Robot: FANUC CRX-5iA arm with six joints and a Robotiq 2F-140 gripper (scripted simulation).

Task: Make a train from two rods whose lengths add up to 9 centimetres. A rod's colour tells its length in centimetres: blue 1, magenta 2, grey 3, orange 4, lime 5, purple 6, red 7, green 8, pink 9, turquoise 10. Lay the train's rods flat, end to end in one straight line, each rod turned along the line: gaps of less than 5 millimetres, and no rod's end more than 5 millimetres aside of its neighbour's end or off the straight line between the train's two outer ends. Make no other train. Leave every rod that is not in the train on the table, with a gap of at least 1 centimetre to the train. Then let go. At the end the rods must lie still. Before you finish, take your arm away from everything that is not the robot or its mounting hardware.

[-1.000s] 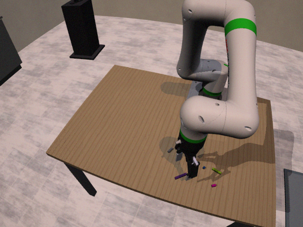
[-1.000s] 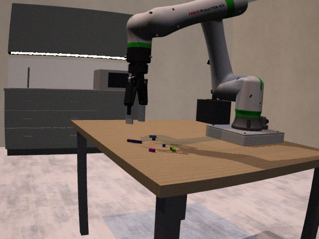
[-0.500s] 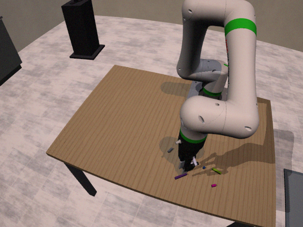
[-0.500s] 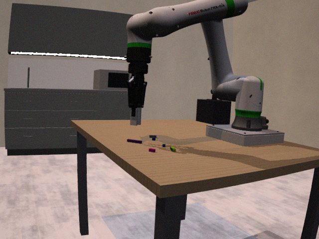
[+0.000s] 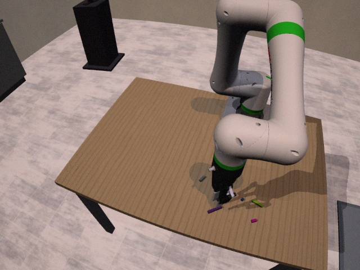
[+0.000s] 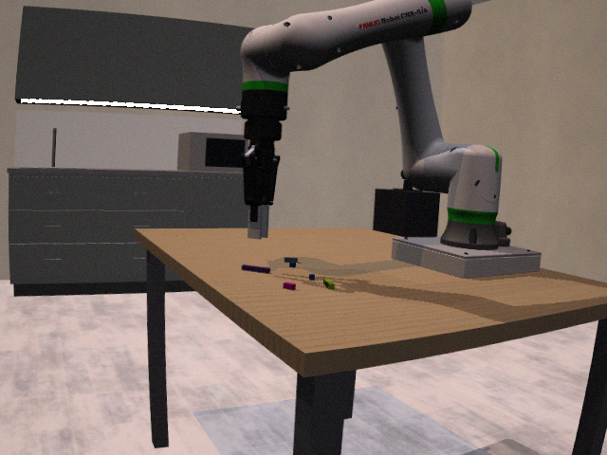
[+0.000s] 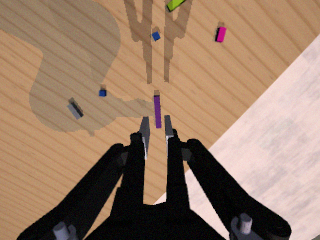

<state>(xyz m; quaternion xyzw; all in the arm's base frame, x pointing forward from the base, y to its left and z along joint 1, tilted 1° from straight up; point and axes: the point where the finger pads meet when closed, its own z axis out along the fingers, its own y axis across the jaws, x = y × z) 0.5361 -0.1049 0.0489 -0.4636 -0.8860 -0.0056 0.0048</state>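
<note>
A purple rod (image 5: pixel 215 209) lies flat near the table's front edge; it also shows in the exterior view (image 6: pixel 255 268) and in the wrist view (image 7: pixel 157 111). My gripper (image 5: pixel 223 198) (image 6: pixel 257 232) hangs well above the table over this rod. Its fingers are narrowed to a small gap and hold nothing. A grey rod (image 5: pixel 202 178) (image 7: pixel 75 108) lies to the left in the arm's shadow. A lime rod (image 5: pixel 257 203), a magenta rod (image 5: pixel 253 220) and two small blue rods (image 7: pixel 156 36) (image 7: pixel 102 92) lie apart from one another.
The table's front edge (image 7: pixel 220 135) runs close to the purple rod. The arm's base (image 6: pixel 466 254) stands at the table's far side. A black pedestal (image 5: pixel 97 35) stands on the floor beyond the table.
</note>
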